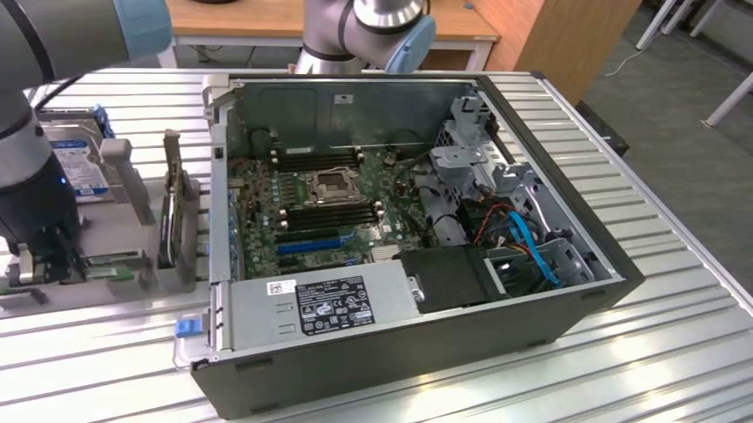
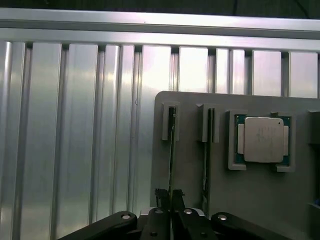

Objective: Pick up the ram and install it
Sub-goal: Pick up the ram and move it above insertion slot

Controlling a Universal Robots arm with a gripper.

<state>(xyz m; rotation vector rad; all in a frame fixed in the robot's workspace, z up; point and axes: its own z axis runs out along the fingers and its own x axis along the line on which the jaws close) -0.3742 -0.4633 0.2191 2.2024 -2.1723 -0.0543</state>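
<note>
The arm [image 1: 30, 159] reaches straight down, wrist vertical, its fingers [image 2: 161, 225] pinched nearly together on the ram [image 2: 171, 160].

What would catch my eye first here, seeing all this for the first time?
The open computer case in the middle of the table, its green board bare. At the exterior view's left the arm stands over a grey holder, where its tool is shut on a thin ram stick, near a silver processor.

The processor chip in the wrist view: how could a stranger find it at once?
Start at the grey holder plate on the ribbed metal table. Two narrow slots in it hold thin ram sticks on edge; the processor chip lies flat in the square pocket beside them, the only square, silver-topped part.
</note>
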